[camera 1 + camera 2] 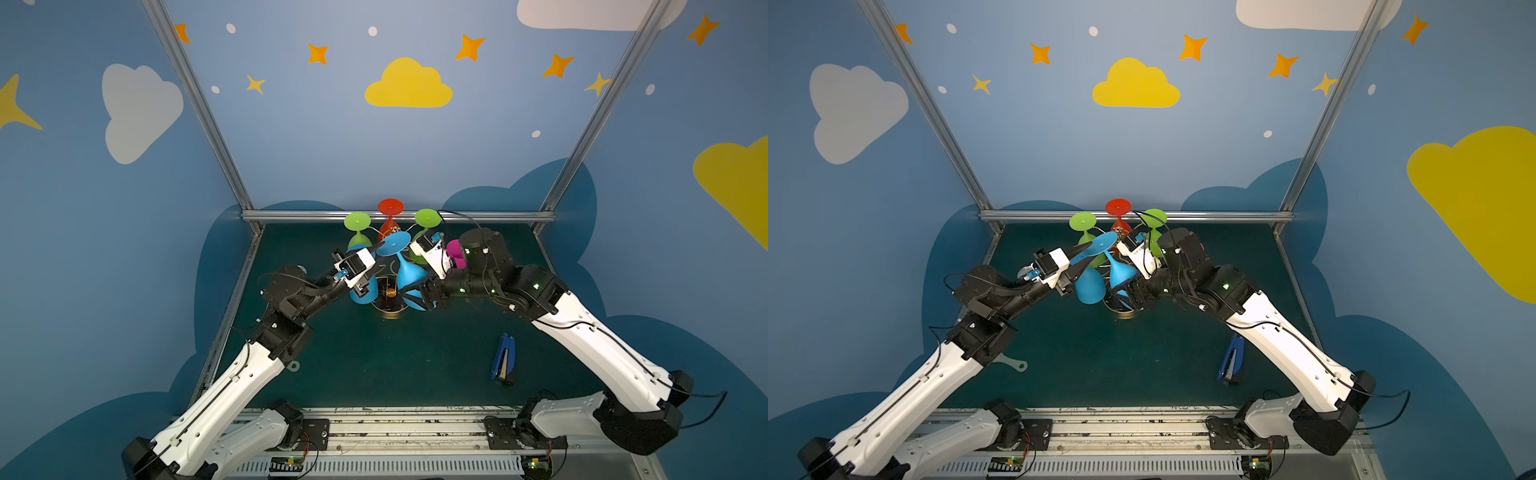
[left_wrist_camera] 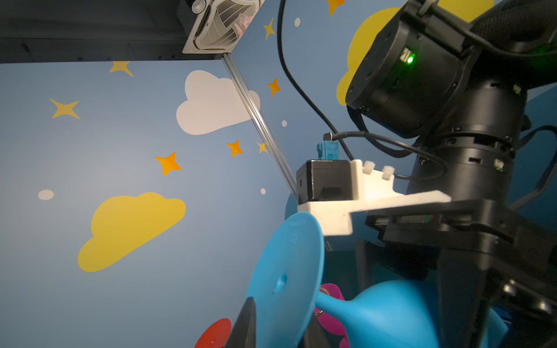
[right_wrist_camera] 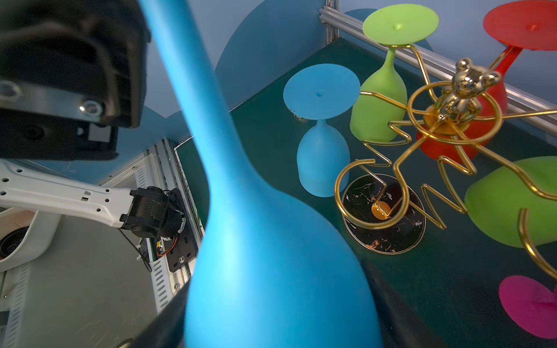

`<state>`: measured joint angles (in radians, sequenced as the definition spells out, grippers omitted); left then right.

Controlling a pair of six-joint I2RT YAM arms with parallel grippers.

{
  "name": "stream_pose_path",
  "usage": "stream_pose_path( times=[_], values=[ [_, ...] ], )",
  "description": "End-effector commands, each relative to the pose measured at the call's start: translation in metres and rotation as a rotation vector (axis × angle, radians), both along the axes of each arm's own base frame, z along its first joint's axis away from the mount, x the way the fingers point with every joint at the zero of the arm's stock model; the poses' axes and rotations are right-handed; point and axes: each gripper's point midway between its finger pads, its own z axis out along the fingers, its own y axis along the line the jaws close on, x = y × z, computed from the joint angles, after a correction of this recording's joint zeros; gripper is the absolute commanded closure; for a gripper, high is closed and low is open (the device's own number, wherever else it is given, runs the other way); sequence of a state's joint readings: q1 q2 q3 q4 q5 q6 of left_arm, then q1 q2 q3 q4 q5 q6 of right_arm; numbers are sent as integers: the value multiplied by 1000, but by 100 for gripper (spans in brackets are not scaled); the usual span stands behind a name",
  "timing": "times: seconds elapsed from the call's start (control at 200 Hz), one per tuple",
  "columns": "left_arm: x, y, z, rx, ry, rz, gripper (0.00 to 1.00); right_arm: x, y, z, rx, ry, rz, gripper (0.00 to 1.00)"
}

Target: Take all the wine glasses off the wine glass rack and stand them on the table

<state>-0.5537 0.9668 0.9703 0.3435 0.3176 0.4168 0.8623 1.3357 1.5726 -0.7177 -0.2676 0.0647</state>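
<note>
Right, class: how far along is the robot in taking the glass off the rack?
Mostly done: the blue glass looks clear of the gold rack, whose nearest loop is empty. In hand: right gripper holds its bowl, left gripper pinches its foot. Left: carry it away and set it down.

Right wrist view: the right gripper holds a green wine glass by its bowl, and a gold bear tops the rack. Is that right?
Not quite. The held glass is blue, not green: the right wrist view shows the right gripper closed on the bowl of the blue wine glass. A gold bear does top the wine glass rack.
</note>
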Motion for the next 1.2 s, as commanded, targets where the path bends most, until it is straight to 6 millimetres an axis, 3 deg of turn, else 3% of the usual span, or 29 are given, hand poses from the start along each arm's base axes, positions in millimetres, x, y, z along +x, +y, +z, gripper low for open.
stream_pose_path(
  times=[0.0,0.105,0.215,0.315,0.566,0.726,0.931,1.191],
  values=[
    [-5,5,16,-41,-20,5,86,-9,4,5,-7,-16,38,65],
    [-7,7,17,-53,-13,9,92,-9,3,9,7,-23,34,59],
    [-5,13,17,-78,14,31,97,-8,0,17,37,-48,15,30],
    [1,22,17,-125,73,84,97,-5,-8,33,95,-96,-21,21],
    [21,47,6,-377,328,175,97,-9,-39,83,348,-176,-73,16],
    [24,49,-1,-458,425,160,97,-23,-65,107,491,-219,-80,15],
    [22,47,-3,-475,459,139,97,-32,-98,109,544,-254,-157,16],
    [17,46,0,-465,453,116,97,-14,-111,98,528,-250,-272,19]
  ],
)
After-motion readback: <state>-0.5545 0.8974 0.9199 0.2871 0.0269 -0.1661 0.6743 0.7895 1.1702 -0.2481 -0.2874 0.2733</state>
